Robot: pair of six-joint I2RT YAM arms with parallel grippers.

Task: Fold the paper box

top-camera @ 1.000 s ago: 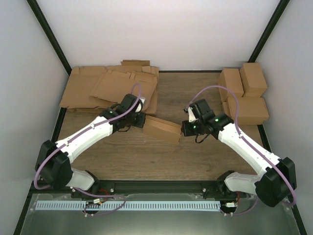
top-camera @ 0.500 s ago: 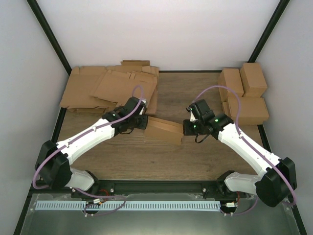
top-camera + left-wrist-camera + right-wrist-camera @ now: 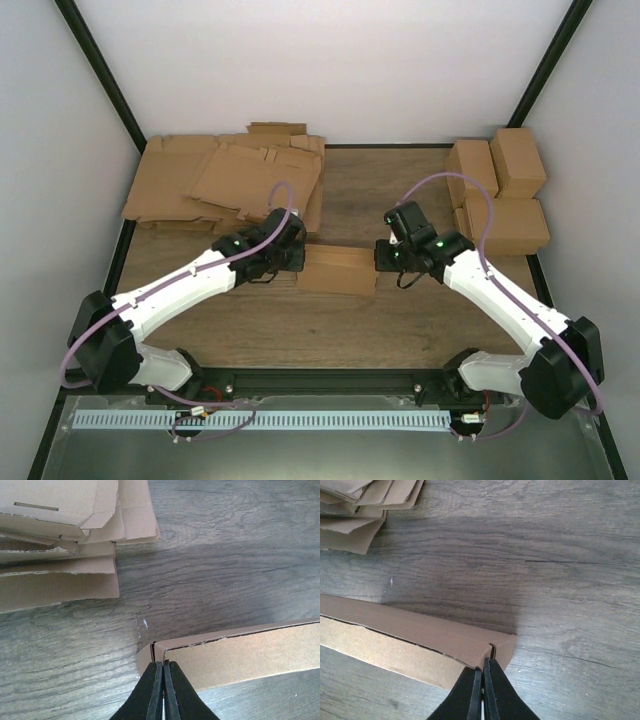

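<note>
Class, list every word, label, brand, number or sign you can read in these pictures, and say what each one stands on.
No text can be read in any view.
The paper box, the flat cardboard sheets and the stacked boxes are plain brown with no print showing.
The left arm and right arm show only small green lights, with no legible marking.

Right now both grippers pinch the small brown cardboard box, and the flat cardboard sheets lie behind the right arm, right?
No. The top external view shows the flat brown cardboard sheets at the far left, beyond the left arm. The left gripper and right gripper do both pinch the small brown cardboard box.
</note>
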